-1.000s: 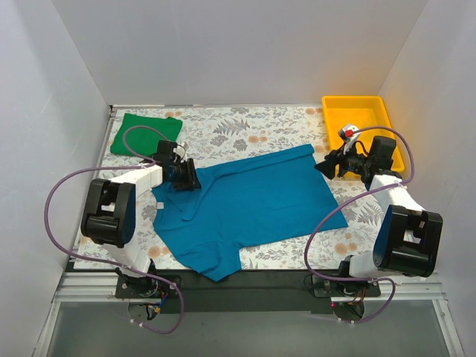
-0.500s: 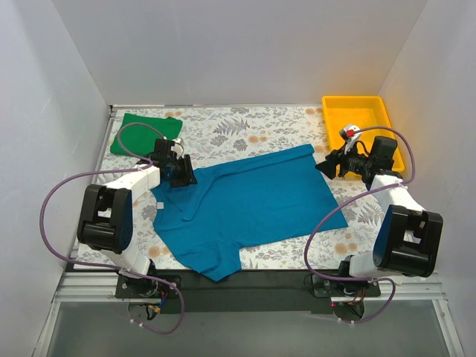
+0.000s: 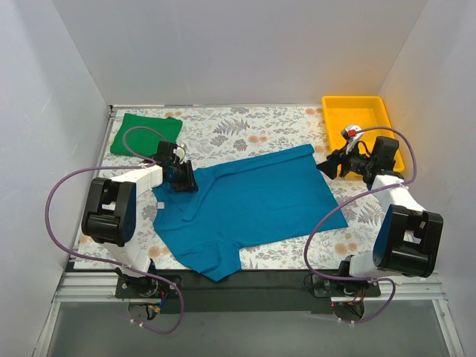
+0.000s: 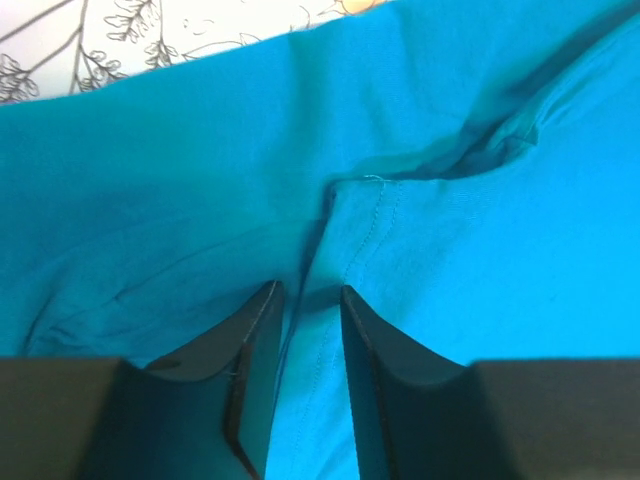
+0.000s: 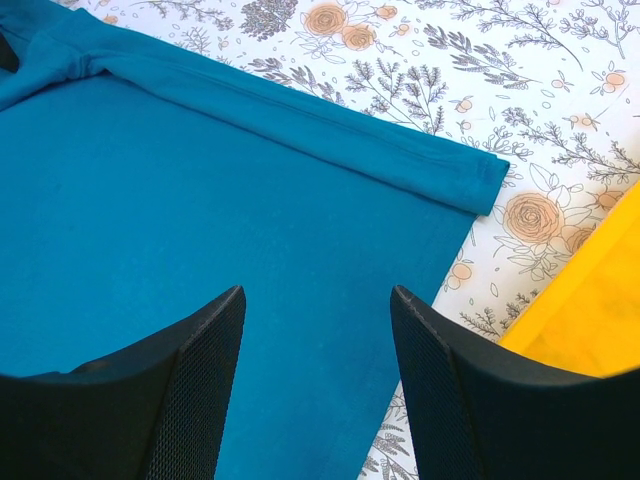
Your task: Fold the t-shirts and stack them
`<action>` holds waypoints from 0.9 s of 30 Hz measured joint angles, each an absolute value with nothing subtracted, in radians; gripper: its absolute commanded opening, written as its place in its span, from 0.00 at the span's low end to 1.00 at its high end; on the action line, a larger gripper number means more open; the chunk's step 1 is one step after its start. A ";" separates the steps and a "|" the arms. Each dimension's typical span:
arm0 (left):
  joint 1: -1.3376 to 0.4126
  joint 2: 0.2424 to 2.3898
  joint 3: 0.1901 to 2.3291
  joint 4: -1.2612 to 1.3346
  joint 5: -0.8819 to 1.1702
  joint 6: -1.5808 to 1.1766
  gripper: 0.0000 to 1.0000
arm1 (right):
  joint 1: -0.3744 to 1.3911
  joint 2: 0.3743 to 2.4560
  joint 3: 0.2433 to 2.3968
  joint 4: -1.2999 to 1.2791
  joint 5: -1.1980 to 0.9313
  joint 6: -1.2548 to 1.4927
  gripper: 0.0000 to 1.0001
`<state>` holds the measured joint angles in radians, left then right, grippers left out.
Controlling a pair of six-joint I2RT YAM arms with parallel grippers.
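The teal-blue t-shirt [image 3: 253, 201] lies spread flat across the middle of the table. The bright green t-shirt [image 3: 145, 132] lies folded at the back left corner. My left gripper [image 3: 186, 178] is down on the teal shirt's upper left part, near the sleeve seam. In the left wrist view its jaws [image 4: 305, 290] stand narrowly apart, with a stitched fold of the teal cloth [image 4: 480, 250] running between them. My right gripper [image 3: 326, 168] hovers open over the shirt's right edge. Its fingers [image 5: 318, 295] are wide apart above flat teal cloth [image 5: 200, 200], holding nothing.
A yellow tray [image 3: 357, 100] stands at the back right, its edge [image 5: 600, 320] close beside the right gripper. A floral tablecloth [image 3: 238, 130] covers the table. White walls close in three sides.
My left gripper shifted slightly back and then returned onto the shirt's shoulder area, and its jaws have narrowed. The right arm and the shirts have not moved.
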<state>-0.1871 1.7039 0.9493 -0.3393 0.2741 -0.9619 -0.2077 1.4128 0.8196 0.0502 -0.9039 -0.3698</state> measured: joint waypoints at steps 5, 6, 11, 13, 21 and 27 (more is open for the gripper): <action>-0.191 1.707 0.949 -0.340 0.302 -0.957 0.25 | -0.210 1.413 0.820 0.050 -0.909 -0.370 0.67; -0.192 1.708 0.949 -0.340 0.307 -0.957 0.24 | -0.211 1.413 0.819 0.050 -0.912 -0.370 0.67; -0.194 1.711 0.949 -0.341 0.319 -0.957 0.20 | -0.217 1.413 0.819 0.050 -0.920 -0.369 0.67; -0.194 1.711 0.949 -0.344 0.323 -0.956 0.17 | -0.219 1.413 0.819 0.050 -0.921 -0.369 0.67; -0.195 1.711 0.949 -0.346 0.350 -0.955 0.04 | -0.223 1.413 0.819 0.050 -0.924 -0.369 0.67; -0.200 1.707 0.948 -0.345 0.393 -0.956 0.00 | -0.223 1.413 0.819 0.050 -0.924 -0.369 0.67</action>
